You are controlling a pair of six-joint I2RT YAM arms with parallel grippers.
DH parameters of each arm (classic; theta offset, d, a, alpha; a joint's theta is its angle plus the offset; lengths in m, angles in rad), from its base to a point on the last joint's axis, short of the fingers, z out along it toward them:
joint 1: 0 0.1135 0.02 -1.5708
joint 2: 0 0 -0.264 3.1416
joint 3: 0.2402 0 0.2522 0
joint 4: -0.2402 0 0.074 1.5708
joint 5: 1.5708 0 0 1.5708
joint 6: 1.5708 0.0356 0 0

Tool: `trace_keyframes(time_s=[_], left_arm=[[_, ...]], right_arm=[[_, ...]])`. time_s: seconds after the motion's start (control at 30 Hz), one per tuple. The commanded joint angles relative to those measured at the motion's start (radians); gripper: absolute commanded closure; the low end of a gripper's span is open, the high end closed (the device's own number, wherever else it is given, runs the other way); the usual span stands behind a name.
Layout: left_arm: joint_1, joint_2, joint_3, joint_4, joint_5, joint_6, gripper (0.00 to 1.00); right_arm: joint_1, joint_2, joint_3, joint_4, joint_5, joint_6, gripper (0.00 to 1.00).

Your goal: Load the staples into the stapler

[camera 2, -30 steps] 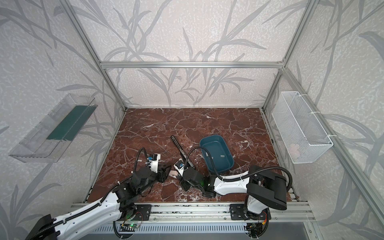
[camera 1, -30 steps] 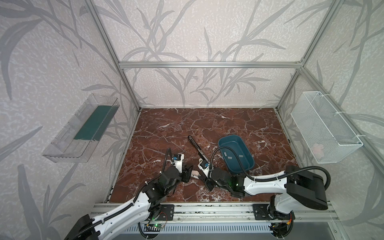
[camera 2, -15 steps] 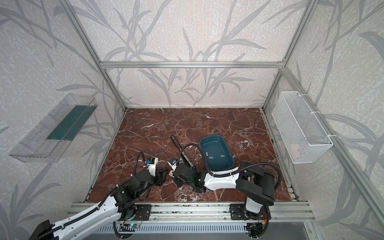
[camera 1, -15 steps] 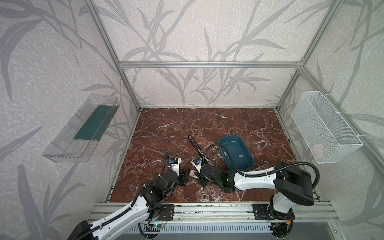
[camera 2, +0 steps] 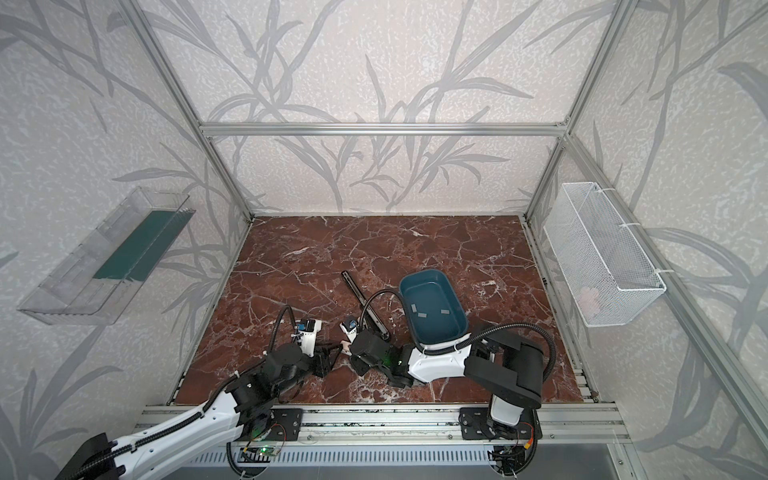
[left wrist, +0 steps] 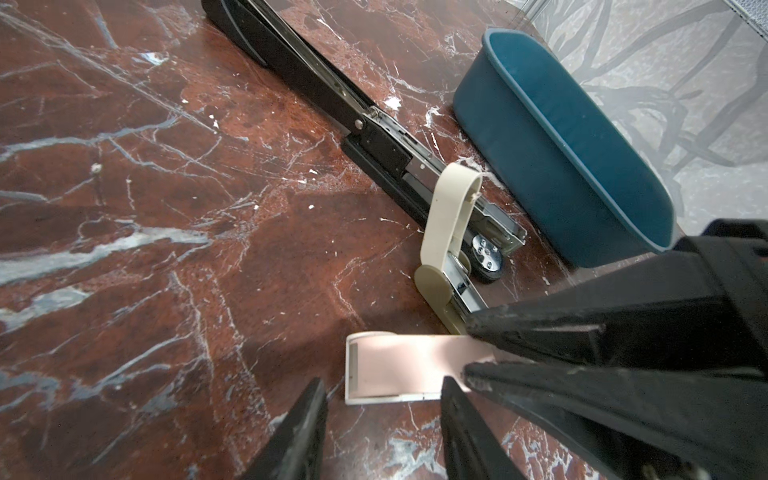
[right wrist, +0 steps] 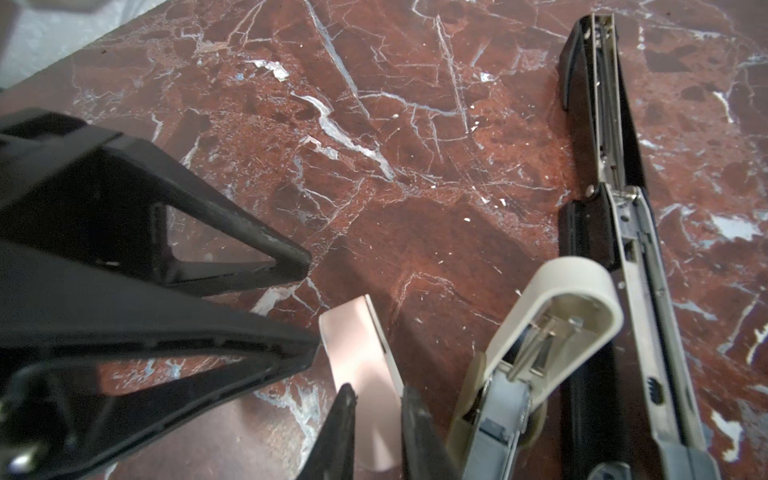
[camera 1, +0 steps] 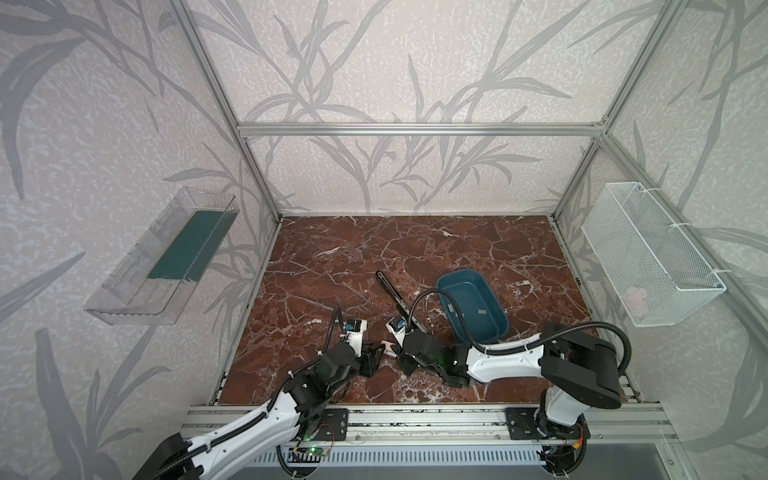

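The tabletop (camera 1: 332, 266) is red-brown marble crossed by white veins; pale walls (camera 1: 395, 62) printed with grey leaves close it in on three sides behind an aluminium frame (camera 1: 415, 129). A clear shelf (camera 1: 137, 266) with a dark green liner hangs on the left wall; a white wire basket (camera 1: 648, 249) hangs on the right wall.

A blue tub (camera 1: 478, 291) stands right of the middle of the tabletop; the staples (camera 2: 417, 308) lie inside it on its floor, two short flat grey strips set apart from each other, well apart from both tools. Left of the tub a long black stapler (camera 1: 390, 289) lies opened out flat, its metal channel showing; at its near end a small beige stapler (left wrist: 449, 208) lies just beside it with its lid tilted up.

Near the front middle the two tools meet; the right tool (right wrist: 378, 390) is clamped on a small pink stapler (left wrist: 399, 365), one finger on each side; the left tool (left wrist: 383, 381) has its fingers apart, their tips at the stapler's free end, gripping nothing.
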Motion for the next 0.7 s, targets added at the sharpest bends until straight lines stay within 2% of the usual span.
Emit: trace_keyframes(time_s=[0.0, 0.33, 0.67], left_arm=[[0.004, 0.002, -0.012, 0.036, 0.013, -0.003, 0.54], [0.003, 0.041, -0.025, 0.08, 0.021, -0.008, 0.54], [0.004, 0.128, -0.014, 0.133, 0.026, -0.013, 0.54]], right_arm=[[0.001, 0.051, -0.04, -0.032, -0.023, 0.044, 0.79], [0.009, 0.119, -0.069, -0.025, -0.025, 0.11, 0.82], [0.027, 0.13, -0.104, -0.025, 0.021, 0.164, 0.83]])
